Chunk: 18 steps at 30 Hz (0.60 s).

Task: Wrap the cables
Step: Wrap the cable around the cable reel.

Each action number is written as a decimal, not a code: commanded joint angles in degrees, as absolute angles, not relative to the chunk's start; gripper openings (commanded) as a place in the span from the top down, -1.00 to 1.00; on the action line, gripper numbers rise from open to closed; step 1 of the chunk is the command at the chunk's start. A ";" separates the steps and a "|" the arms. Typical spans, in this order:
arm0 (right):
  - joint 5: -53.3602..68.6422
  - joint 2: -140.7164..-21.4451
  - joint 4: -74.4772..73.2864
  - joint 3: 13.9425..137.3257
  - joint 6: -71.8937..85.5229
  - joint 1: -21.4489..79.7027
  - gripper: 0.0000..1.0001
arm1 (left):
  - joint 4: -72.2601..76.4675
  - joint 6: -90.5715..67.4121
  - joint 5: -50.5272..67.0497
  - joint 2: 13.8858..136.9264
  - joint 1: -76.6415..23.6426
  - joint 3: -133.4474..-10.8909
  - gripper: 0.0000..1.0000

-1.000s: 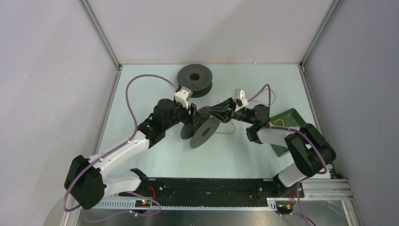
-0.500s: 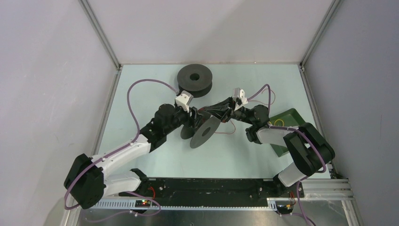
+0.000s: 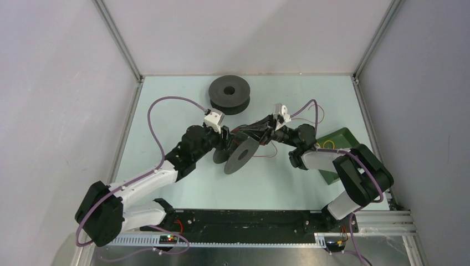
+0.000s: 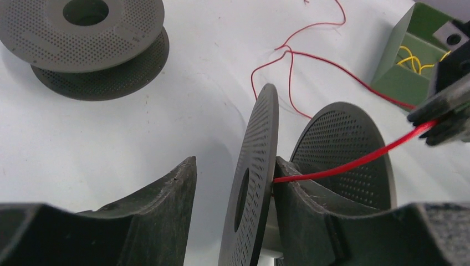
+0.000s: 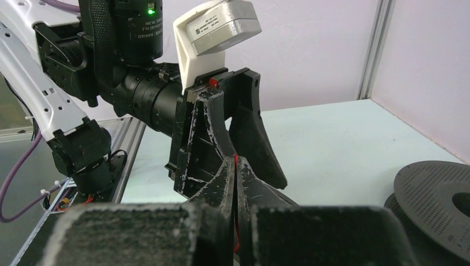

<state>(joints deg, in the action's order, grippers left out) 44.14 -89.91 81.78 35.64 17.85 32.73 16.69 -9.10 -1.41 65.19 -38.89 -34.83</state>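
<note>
Between the two flanges of the upright spool (image 4: 256, 166), which stands on its rims in the middle of the surface (image 3: 277, 183), the red cable (image 4: 354, 162) meets the hub. From there it runs in one taut, straight line up and away to the right fingers (image 5: 230, 172). Those fingers are pressed together and pinch the cable at their tips. The stretched run slants across the plane of the flanges, not square to the spool's axle, and points from the hub toward the far right of the surface.

The left fingers (image 4: 294, 191) are spread and straddle the near flange. One sits inside the gap against it by the hub, and the other stands clear on the outer side.

The right arm has the cable and the left arm has the spool. The next wrap probably depends on the taut run coming into line with the narrow gap. If it stays slanted, the cable would likely ride up over a flange edge.

The slack rest of the red cable loops loosely on the surface beyond the spool, toward the green bin (image 4: 399, 77). The yellow cable (image 4: 413, 58) lies coiled inside that bin. A second spool (image 4: 83, 33) lies flat at the far side, well apart.
</note>
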 commanded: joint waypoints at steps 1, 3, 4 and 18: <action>43.41 -90.52 85.30 34.94 19.12 31.67 1.00 | 19.31 -9.93 -3.58 62.69 -39.27 -33.19 -0.10; 43.54 -90.52 85.26 34.75 19.50 30.85 1.00 | 19.03 -9.68 -3.94 62.03 -39.23 -32.58 -0.04; 43.61 -90.61 85.26 34.70 19.64 30.43 1.00 | 18.92 -9.54 -4.08 61.87 -39.27 -32.42 -0.01; 46.42 -93.80 85.34 32.70 20.26 27.19 1.00 | 12.41 -7.96 -3.64 60.98 -39.27 -33.66 0.21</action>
